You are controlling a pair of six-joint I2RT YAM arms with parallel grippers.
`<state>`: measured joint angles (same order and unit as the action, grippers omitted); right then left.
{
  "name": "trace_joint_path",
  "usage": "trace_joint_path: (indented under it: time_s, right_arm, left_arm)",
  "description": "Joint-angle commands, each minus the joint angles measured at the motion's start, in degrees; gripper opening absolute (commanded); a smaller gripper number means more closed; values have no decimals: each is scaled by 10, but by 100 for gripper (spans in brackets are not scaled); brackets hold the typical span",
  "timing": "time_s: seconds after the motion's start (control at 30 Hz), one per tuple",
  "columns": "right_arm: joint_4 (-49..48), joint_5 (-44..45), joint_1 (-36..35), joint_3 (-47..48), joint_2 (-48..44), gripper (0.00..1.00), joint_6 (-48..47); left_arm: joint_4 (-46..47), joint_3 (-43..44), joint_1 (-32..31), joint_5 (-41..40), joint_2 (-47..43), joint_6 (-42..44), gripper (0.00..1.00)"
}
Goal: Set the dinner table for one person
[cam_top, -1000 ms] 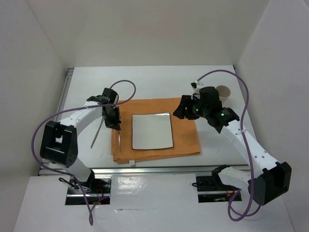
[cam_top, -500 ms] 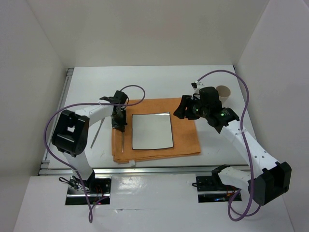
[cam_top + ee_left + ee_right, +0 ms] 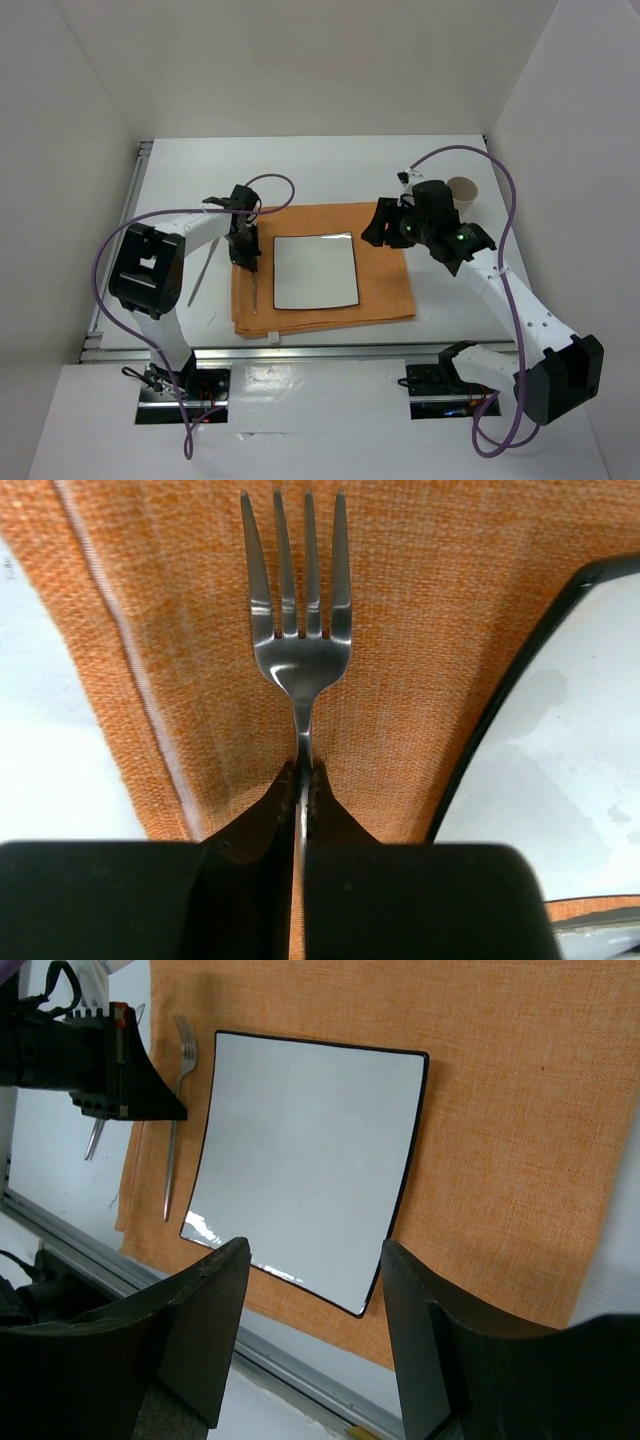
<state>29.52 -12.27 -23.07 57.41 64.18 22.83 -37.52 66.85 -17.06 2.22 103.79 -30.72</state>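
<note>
The white dinner table [image 3: 300,170] carries an orange cloth mat [image 3: 385,285] with a square white, black-rimmed plate [image 3: 315,270] on it. My left gripper [image 3: 245,255] points down over the mat's left strip, just left of the plate. It is shut on the neck of a steel fork [image 3: 300,610], whose tines point away from the fingers [image 3: 250,820]; I cannot tell whether the fork touches the mat [image 3: 420,610]. The fork [image 3: 178,1110] also shows in the right wrist view beside the plate [image 3: 310,1150]. My right gripper [image 3: 385,225] is open and empty above the mat's far right part.
A second steel utensil [image 3: 200,275] lies on the bare table left of the mat. A tan paper cup [image 3: 462,190] stands at the back right, behind my right arm. A metal rail [image 3: 330,350] runs along the table's near edge.
My left gripper has moved down and a little right with the fork, and its elbow has swung in. The right arm has not moved.
</note>
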Motion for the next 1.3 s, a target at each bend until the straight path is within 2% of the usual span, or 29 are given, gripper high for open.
trace_joint_path:
  time_s: [0.0, 0.07, 0.1, 0.13, 0.17, 0.23, 0.27, 0.5, 0.67, 0.7, 0.8, 0.87, 0.93, 1.03, 1.1, 1.27]
  right_arm:
    - [7, 13, -4, 5, -21, 63, -9]
    - [7, 18, -4, 0, -21, 63, -9]
    - [7, 18, -4, 0, -27, 63, -9]
    - [12, 18, -4, 0, -27, 63, -9]
    - [12, 18, -4, 0, -27, 63, -9]
    - [12, 18, -4, 5, -27, 63, -9]
    - [12, 18, -4, 5, -27, 63, -9]
    - [18, 23, -4, 5, -32, 63, -9]
    - [23, 23, -4, 5, -32, 63, -9]
    - [23, 23, -4, 5, -32, 63, -9]
    - [18, 17, -4, -2, -32, 63, -9]
    - [12, 11, -4, -2, -32, 63, -9]
    - [7, 4, -4, -7, -32, 63, -9]
    - [2, -1, -4, -7, -26, 63, -9]
    - [2, -1, -4, -7, -20, 63, -9]
    - [2, -7, -4, -7, -20, 63, -9]
  left_arm:
    - [1, 9, 0, 39, 6, -18, 0]
    - [1, 9, 0, 39, 1, -18, 4]
    - [1, 4, 0, 39, 1, -18, 12]
    - [1, 4, 0, 45, 1, -13, 30]
    - [1, 4, 0, 45, 1, -13, 38]
    - [1, 4, 0, 33, -5, -13, 46]
    - [1, 4, 0, 27, -12, -13, 55]
    - [-35, 29, 0, -43, -56, 15, 63]
    - [-83, 83, 0, -137, -129, 57, 63]
    - [-83, 83, 0, -150, -167, 68, 63]
    - [-29, 38, 18, -167, -242, 154, 64]
    - [21, 5, 35, -172, -257, 208, 65]
    - [29, -35, 64, -178, -235, 257, 73]
    - [-9, -47, 99, -171, -173, 278, 73]
    - [9, -75, 105, -171, -127, 303, 73]
    - [22, -63, 111, -185, -54, 317, 73]
